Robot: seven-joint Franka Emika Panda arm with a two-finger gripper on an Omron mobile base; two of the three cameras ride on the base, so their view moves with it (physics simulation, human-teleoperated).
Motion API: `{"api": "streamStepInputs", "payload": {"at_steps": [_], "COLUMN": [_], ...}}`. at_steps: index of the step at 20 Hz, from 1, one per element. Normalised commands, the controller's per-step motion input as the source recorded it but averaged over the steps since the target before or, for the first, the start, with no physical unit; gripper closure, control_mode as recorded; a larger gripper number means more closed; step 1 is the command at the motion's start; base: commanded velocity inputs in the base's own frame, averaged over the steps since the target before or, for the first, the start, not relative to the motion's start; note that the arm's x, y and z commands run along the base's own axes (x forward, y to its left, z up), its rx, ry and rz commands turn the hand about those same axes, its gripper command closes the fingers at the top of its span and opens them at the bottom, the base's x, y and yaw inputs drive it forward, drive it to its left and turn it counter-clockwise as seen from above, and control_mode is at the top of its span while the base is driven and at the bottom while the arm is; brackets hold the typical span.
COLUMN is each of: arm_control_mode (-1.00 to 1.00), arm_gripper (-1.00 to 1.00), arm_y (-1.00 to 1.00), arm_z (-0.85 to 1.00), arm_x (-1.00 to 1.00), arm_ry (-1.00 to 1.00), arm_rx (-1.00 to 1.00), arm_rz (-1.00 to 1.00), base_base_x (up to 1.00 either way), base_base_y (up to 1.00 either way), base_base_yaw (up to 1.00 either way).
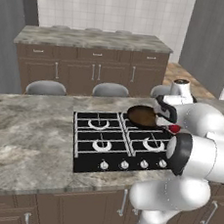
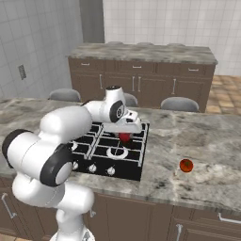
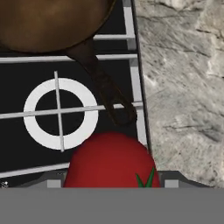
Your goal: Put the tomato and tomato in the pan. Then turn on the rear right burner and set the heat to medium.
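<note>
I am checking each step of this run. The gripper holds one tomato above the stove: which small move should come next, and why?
Probably carry the held tomato forward over the pan, then release. The gripper hangs above the front right burner, short of the pan, which sits on the rear right grate. The other tomato waits on the counter.

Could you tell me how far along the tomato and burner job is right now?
Nothing looks finished: the pan on the rear right burner looks empty. In hand: the gripper carries one tomato above the stove. Left: drop it in, fetch the second tomato from the counter, then set the burner knob.
</note>
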Motion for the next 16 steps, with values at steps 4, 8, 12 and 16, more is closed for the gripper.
{"api": "streamStepInputs", "payload": {"at_steps": [4, 8, 12, 16], "arm_control_mode": [-1.00, -1.00, -1.00, -1.00], "arm_gripper": [1.00, 1.00, 1.00, 1.00], "arm_y": [0.00, 0.00, 0.11, 0.36], "arm_z": [0.00, 0.04, 0.10, 0.00], "arm_x": [0.46, 0.15, 0.07, 0.23], "arm_ry": [0.00, 0.00, 0.00, -0.01], "arm_rx": [0.23, 0.15, 0.03, 0.00], "arm_rz": [-0.10, -0.04, 0.00, 0.00], "base_base_x": [0.00, 0.00, 0.00, 0.00], "base_base_y": [0.00, 0.00, 0.00, 0.00], "base_base_yaw": [0.00, 0.00, 0.00, 0.00]}}
